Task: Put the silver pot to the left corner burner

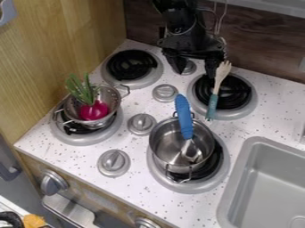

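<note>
Farthest left of the gripper, on the near side, a colander (109, 95) with green leaves (81, 90) and a pink-red vegetable (94, 110) sits on the front left burner (83, 139). Behind it, just left of the gripper in the view, lies the back left burner (131, 65), which I take to be the goal corner. Between there and the pot, below and left of the gripper, come the stove knobs (142, 124), so the carry is best made high enough to pass over them and wide of the colander.

The gripper (194, 67) hangs over the back of the stove, its fingers spread wide with nothing between them. The silver pot (166, 143) stands nearer the camera than the gripper, on the front right burner (223, 174), with a blue-handled spoon (183, 116) leaning in it over the far rim. The step in hand looks to be reaching it: come in above the pot, drop one finger inside the wall and one outside, beside the spoon rather than on its handle, and close firmly on the metal. Lift slowly and level, since the spoon could swing or tip out, then lower squarely onto the coil before letting go.

Just right of the gripper, a wooden fork (218, 82) lies across the back right burner (244, 110); keep the outer finger off it.
</note>
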Controlling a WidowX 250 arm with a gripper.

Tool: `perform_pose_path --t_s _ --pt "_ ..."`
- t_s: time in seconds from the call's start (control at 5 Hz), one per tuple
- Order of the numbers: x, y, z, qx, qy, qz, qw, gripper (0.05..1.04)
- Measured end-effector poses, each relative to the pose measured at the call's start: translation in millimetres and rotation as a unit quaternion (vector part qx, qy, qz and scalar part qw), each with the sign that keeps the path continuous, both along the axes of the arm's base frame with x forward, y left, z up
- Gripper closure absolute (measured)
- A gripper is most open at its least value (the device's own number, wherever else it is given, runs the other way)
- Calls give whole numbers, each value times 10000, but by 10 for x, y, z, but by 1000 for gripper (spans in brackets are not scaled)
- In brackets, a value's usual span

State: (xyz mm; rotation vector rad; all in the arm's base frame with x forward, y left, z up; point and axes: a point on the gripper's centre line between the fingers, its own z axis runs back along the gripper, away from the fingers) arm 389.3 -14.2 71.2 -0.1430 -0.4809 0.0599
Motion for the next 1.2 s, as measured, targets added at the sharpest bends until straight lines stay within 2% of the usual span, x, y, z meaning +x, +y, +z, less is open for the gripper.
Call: perform_pose_path --t_s 0.2,0.4,0.6,0.8,1.0,1.2 --pt "-38 1 -140 -18 215 44 9998 84" --pt "-143 -44 -203 -66 559 433 9975 83" --pt "-262 -199 -195 -90 751 803 9939 84" --pt "-392 -401 -174 -253 1236 1417 9818 84" --pt "-483 -467 -318 -148 1044 2097 9721 83" --pt "-509 -475 -386 15 1286 2420 9617 84"
